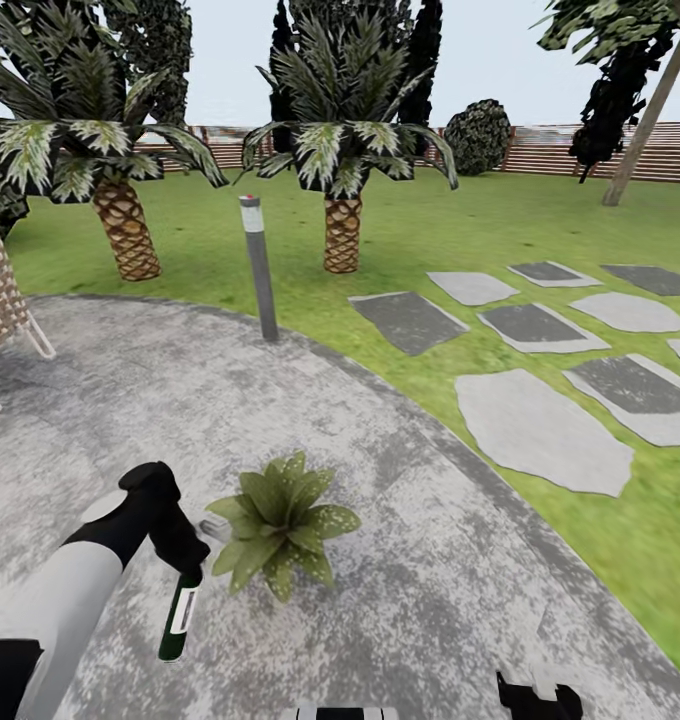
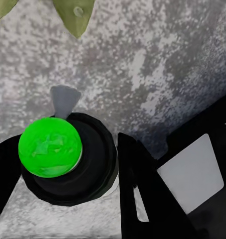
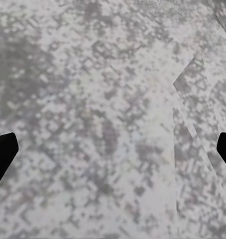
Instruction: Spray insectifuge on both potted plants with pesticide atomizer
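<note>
Gripping the pesticide atomizer (image 1: 180, 612) near its top, the left gripper (image 1: 188, 556) has its fingers closed against the bottle, which hangs over the stone patio (image 1: 400, 560) just beside a potted plant (image 1: 280, 522); in the left wrist view the bottle (image 2: 68, 159) sits between the dark fingers (image 2: 142, 194); the right gripper (image 3: 113, 149) is spread wide, holding nothing above bare paving.

no readable text anywhere. pesticide atomizer (image 1: 180, 612), just beside the potted plant (image 1: 280, 520), carries a white label, but no letters or numbers resolve on it. no brands or signs on anything else.
</note>
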